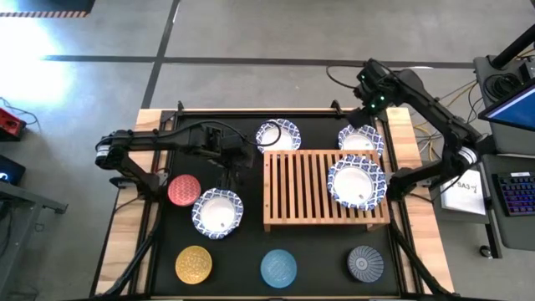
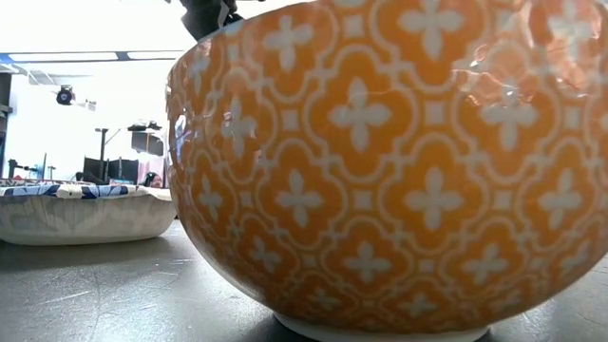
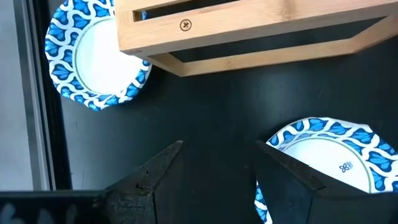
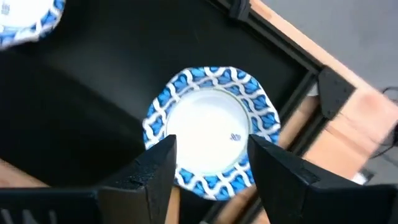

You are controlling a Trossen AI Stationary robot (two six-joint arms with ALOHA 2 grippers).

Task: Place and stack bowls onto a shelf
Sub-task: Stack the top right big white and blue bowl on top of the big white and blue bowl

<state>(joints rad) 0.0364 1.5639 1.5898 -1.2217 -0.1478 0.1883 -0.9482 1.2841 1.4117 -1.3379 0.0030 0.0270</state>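
One white bowl (image 1: 357, 183) was seen on the shelf (image 1: 301, 191) at its right end. The right gripper (image 4: 211, 163) was held open above a bowl (image 4: 210, 131) near the table's far right corner, apparently to take it. The left gripper (image 3: 217, 163) was held open, empty, beside a bowl (image 1: 217, 212) left of the shelf.

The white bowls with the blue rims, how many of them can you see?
4. One sits on the shelf at its right end. Two stand on the mat behind the shelf. One lies left of the shelf. None looks hidden.
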